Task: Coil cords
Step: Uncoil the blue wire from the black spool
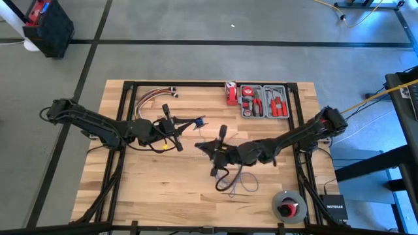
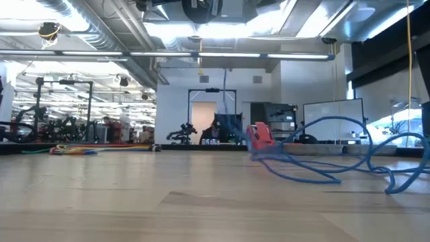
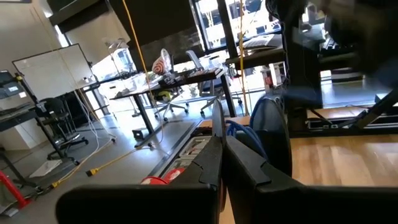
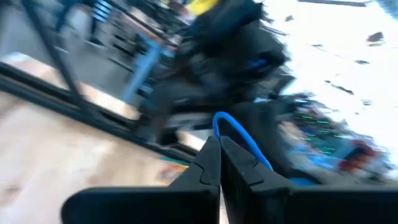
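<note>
1. Cord (image 1: pixel 236 183): thin blue wire lying in loose loops on the wooden table (image 1: pixel 150 189), near the front edge and right of centre. In the low view it rises from the tabletop in arcs (image 2: pixel 322 144).
2. Right gripper (image 1: pixel 204 147): near the middle of the table, held high above it. Its fingers (image 4: pixel 214 158) are pressed together, and a bend of the blue cord (image 4: pixel 239 134) stands out from between their tips, so the cord appears pinched there.
3. Left gripper (image 1: pixel 196 122): left of centre, toward the back of the table. Its fingers (image 3: pixel 217 152) are closed against each other, with blue cord (image 3: pixel 239 129) showing at their tips; a grip on it cannot be confirmed.
4. Other items: bundle of red, yellow and white wires (image 1: pixel 153 98) at the back left; tool tray (image 1: pixel 264 101) at the back right; tape roll (image 1: pixel 289 205) at the front right corner.
</note>
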`<control>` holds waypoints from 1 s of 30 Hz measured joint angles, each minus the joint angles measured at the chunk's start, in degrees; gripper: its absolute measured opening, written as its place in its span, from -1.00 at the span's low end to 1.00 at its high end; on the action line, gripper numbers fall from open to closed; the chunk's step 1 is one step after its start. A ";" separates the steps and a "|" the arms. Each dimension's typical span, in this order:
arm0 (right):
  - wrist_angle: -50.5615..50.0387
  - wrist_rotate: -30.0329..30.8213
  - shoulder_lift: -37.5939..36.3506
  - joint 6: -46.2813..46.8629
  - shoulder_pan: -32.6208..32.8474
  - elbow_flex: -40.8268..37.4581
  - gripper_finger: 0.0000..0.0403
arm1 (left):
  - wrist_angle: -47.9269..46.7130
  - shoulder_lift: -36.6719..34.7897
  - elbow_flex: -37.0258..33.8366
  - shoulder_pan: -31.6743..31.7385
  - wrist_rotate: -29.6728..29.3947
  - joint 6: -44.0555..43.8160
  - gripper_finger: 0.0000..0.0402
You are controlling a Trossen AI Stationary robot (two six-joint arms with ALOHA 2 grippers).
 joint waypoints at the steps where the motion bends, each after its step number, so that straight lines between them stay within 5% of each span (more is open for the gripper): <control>1: -1.15 2.70 -0.92 -1.45 0.65 0.82 -0.99 | -0.02 0.00 0.00 0.00 0.00 0.16 -0.97; 7: -8.57 22.69 -6.69 -8.13 2.79 3.55 -0.99 | 0.00 -0.01 0.00 0.00 0.00 0.24 -0.97; 12: -29.10 30.94 -8.79 3.95 2.46 3.01 -0.99 | 0.14 0.00 0.00 -0.04 0.00 0.20 -0.97; 15: -43.15 25.21 -7.92 18.86 1.46 2.88 -0.99 | 1.00 -0.02 0.00 -0.04 0.00 0.14 -0.97; 18: -46.33 17.89 -4.71 26.54 0.06 2.47 -0.99 | 2.66 -0.09 -0.02 -0.04 0.00 0.04 -0.97; 26: -22.74 -1.99 6.47 13.91 -0.39 3.68 -1.00 | 4.78 -0.11 -0.02 0.95 0.04 -1.15 -0.97; 30: -21.52 -5.52 7.67 9.64 -0.31 10.03 -1.00 | 4.35 0.02 -0.02 2.68 -0.22 -2.00 -0.97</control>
